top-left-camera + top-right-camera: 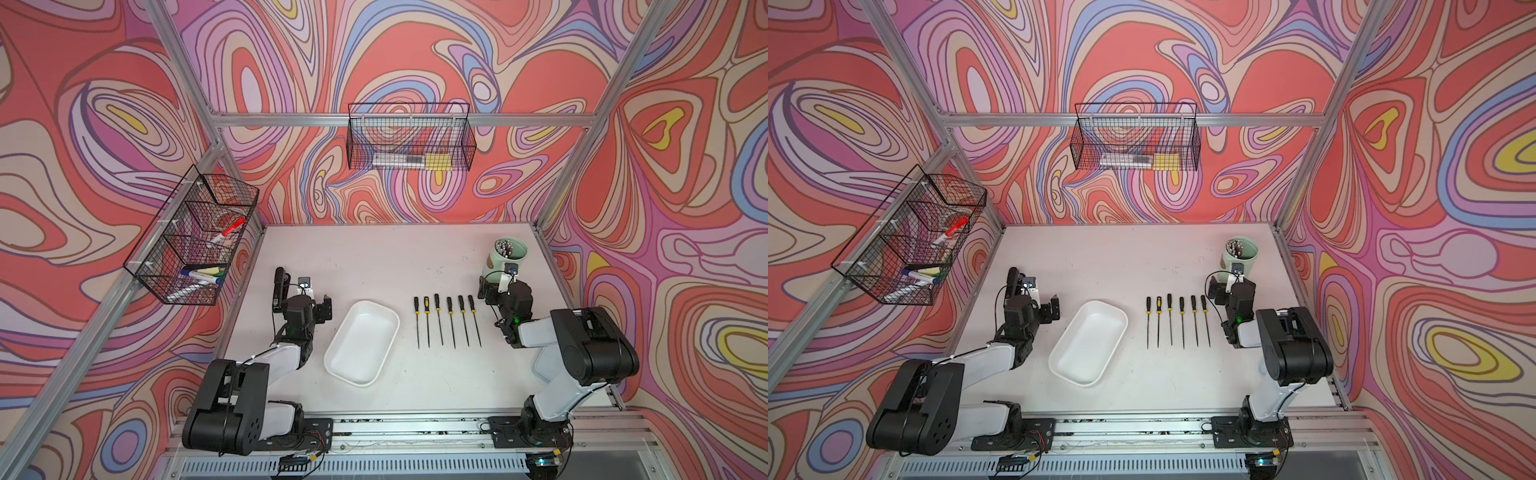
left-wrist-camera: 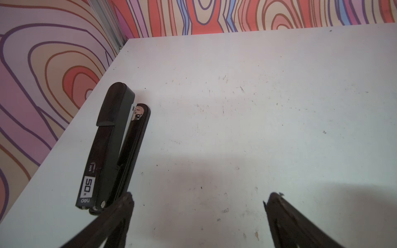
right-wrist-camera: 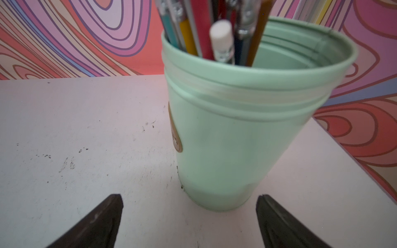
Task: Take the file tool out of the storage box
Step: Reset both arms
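Six file tools (image 1: 437, 303) lie in a neat row on the white surface (image 1: 374, 257), handles toward the back wall and tips toward me, just beside the storage box (image 1: 361, 340) and clear of its rim. The box itself shows nothing but bare white floor, so I judge there is nothing left in it to take out.

Each file looks light and stiff, a thin steel shank that would likely slip or roll in a pinch. The thicker black handle with its yellow collar is where I would take hold, closing low because they lie flat.

My left claw (image 2: 197, 199) is spread wide and holds nothing, with a black stapler (image 2: 111, 146) lying by one finger. My right claw (image 3: 189, 197) is just as wide and empty, facing the mint-green cup (image 3: 236, 128), which is packed with pens and pencils (image 3: 221, 43).

The side wire basket (image 1: 191, 241) holds markers. The back basket (image 1: 409, 137) holds something I cannot make out.
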### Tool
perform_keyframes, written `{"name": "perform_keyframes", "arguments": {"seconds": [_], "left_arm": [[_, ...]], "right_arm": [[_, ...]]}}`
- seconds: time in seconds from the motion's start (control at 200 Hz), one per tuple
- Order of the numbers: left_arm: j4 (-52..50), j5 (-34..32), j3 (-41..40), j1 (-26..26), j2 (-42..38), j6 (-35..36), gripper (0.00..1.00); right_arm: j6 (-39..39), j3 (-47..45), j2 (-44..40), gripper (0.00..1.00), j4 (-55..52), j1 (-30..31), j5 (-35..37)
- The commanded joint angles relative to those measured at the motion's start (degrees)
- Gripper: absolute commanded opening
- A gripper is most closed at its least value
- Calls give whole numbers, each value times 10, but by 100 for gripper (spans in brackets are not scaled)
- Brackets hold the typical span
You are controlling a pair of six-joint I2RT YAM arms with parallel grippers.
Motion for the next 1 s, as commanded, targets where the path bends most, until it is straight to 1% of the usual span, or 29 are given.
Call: {"name": "perform_keyframes", "arguments": {"seconds": [0.0,0.15,0.175,0.25,0.29,0.31,0.361,0.431,0.501,0.566,0.991], "left_arm": [[145,19,-11,11,32,29,99],[263,31,-30,13,110,39,99],[247,31,-26,13,108,37,99],[143,36,16,15,91,32,99],[126,49,34,19,103,33,99],[119,59,37,28,104,25,99],[85,58,47,41,96,8,99],[109,58,41,42,102,9,99],[94,59,45,42,98,8,99],[108,58,41,42,101,8,99],[106,58,40,42,99,7,99]], "right_arm": [[2,-3,4,98,25,-3,13],[2,-1,4,98,23,-3,11],[3,-1,4,98,22,-3,11],[3,-1,4,98,22,-3,11],[3,-1,4,98,22,-3,12],[3,-1,4,98,23,-3,12],[3,-1,4,98,23,-3,12],[2,-1,4,98,23,-3,12],[3,-1,4,98,22,-3,12],[3,-1,4,98,22,-3,12],[3,0,4,98,21,-3,11]]}}
